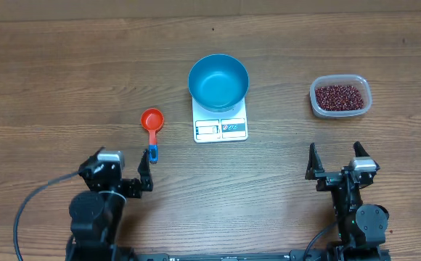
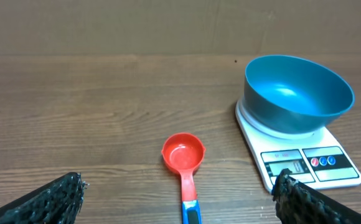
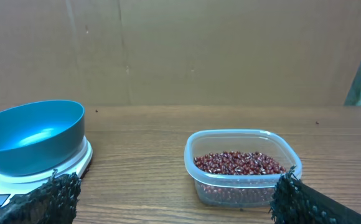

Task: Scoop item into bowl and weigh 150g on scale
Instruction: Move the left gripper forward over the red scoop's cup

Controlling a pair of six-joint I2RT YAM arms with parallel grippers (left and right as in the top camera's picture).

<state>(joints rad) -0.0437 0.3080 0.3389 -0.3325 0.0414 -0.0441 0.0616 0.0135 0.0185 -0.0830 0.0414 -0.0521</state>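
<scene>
Many dark red-maroon beans (image 3: 239, 163), heaped

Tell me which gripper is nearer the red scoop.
Left. The left gripper sits just short of the scoop, near its handle end; the right gripper is far off to the other side, in front of the tub.

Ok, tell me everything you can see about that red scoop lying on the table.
The scoop is small and looks like glossy plastic: a round red cup, empty, and a straight red handle ending in a blue grip. It lies flat on the wooden table, cup opening upward, cup end away from the robot and handle pointing back toward it. It sits to the left of the scale, apart from it; only the table touches it.
</scene>
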